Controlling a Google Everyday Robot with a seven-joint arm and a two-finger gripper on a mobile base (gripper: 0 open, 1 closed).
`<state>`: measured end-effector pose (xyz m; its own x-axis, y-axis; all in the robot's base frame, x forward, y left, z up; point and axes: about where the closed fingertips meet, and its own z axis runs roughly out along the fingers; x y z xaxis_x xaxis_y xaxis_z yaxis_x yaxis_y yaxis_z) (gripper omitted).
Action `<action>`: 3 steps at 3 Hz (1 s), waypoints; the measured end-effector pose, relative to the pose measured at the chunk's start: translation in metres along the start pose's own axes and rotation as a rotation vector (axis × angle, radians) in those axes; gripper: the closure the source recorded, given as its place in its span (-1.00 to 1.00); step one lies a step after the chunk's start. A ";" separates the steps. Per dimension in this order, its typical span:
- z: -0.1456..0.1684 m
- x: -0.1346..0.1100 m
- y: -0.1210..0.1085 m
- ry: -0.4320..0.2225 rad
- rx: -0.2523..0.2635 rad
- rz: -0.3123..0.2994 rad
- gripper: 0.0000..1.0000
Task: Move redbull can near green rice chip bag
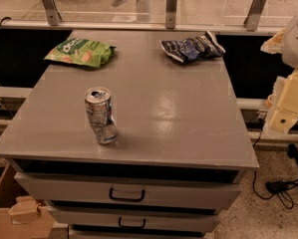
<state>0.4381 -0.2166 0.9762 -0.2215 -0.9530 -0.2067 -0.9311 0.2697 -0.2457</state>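
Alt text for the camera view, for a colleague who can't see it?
A dented redbull can stands at the front left of a grey cabinet top, apart from the green rice chip bag lying at the back left. A dark blue snack bag lies at the back right, and the gripper hangs beyond the right edge, away from the can.

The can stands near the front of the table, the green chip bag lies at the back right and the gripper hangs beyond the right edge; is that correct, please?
Not quite: the camera view shows the green chip bag at the back left. The can does stand near the front of the table, and the gripper hangs beyond the right edge.
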 end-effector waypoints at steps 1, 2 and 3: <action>0.000 0.000 0.000 0.000 0.000 0.000 -1.00; 0.007 -0.008 -0.002 -0.038 -0.017 0.001 -1.00; 0.044 -0.045 0.001 -0.132 -0.099 -0.039 -1.00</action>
<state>0.4601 -0.1677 0.9435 -0.1503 -0.9344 -0.3229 -0.9637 0.2114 -0.1632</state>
